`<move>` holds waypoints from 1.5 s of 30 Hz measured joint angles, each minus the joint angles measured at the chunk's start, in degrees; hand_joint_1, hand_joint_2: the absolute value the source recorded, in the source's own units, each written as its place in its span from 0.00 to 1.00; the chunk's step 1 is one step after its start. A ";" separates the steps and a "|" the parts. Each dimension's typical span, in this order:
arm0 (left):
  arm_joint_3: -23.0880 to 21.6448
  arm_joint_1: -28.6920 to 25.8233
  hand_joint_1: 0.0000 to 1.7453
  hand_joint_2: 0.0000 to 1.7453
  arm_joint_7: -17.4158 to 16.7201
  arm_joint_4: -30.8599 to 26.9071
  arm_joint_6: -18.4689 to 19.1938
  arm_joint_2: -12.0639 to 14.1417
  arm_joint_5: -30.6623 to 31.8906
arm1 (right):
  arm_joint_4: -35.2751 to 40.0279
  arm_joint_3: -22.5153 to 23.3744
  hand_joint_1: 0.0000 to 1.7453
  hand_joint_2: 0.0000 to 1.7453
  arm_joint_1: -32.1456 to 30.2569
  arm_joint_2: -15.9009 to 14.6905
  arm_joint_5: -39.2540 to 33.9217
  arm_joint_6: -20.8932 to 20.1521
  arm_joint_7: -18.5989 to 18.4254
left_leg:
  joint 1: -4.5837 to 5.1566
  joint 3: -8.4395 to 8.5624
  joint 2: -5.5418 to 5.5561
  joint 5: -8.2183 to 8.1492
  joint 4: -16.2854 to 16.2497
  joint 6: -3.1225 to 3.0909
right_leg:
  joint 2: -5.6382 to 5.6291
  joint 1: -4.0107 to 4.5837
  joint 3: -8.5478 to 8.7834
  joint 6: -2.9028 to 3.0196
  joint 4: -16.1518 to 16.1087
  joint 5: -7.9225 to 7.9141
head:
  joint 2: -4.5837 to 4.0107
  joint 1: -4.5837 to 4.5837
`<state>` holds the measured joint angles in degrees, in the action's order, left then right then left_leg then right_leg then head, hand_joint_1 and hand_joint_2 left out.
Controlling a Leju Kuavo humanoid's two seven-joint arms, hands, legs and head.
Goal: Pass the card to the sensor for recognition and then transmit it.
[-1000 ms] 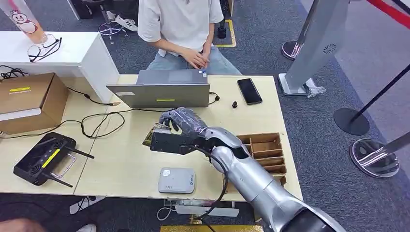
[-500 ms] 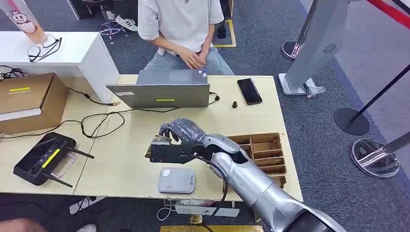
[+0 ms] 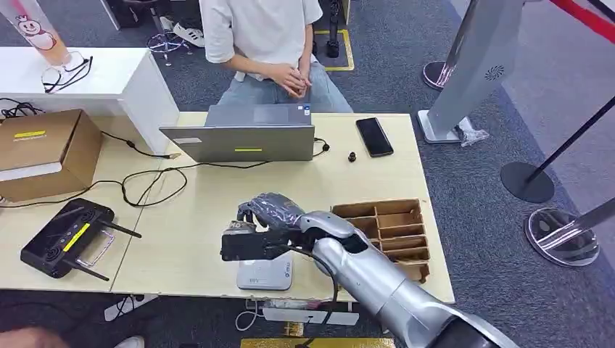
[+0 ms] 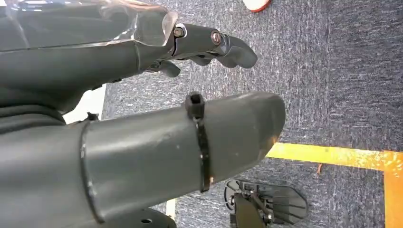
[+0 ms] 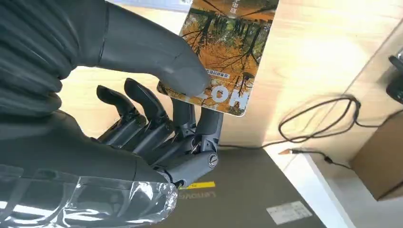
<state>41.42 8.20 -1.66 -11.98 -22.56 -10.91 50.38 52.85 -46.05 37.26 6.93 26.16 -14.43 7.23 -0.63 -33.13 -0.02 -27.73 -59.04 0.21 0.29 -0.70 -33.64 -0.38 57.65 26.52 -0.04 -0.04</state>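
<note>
My right hand [image 3: 270,212] pinches a card [image 3: 236,226] printed with autumn trees, held low over the table. In the right wrist view the thumb presses the card [image 5: 223,52] against the fingers [image 5: 190,128] of the right hand [image 5: 142,118]. The grey-white sensor box [image 3: 266,275] lies at the table's near edge, directly below the hand and partly hidden by the black wrist block. My left hand [image 4: 142,66] hangs over the carpet with fingers apart and nothing in it.
A brown compartment tray [image 3: 395,228] sits just right of my right arm. A laptop [image 3: 246,139], a phone [image 3: 374,136] and cables [image 3: 145,181] lie farther back. A black remote controller and cardboard box [image 3: 43,148] are left. A person [image 3: 265,36] sits behind the table.
My right hand has carried the card toward the table's near edge and now covers part of the sensor box. The person behind the laptop has shifted slightly.
</note>
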 joint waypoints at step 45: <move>-0.04 0.03 0.00 0.00 -0.07 0.00 0.02 0.00 -0.26 | -6.58 -4.39 1.00 1.00 0.34 -0.02 0.35 -0.81 -0.70 | 0.00 -0.01 0.00 0.00 0.00 0.00 | 0.00 0.00 0.01 0.00 0.00 0.00 | 0.00 0.00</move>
<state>41.38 8.22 -1.73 -11.98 -22.53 -10.91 50.12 46.27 -50.45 37.60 6.91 26.51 -15.24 6.54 -0.63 -33.14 -0.01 -27.73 -59.04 0.21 0.29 -0.70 -33.64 -0.38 57.65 26.52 -0.04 -0.04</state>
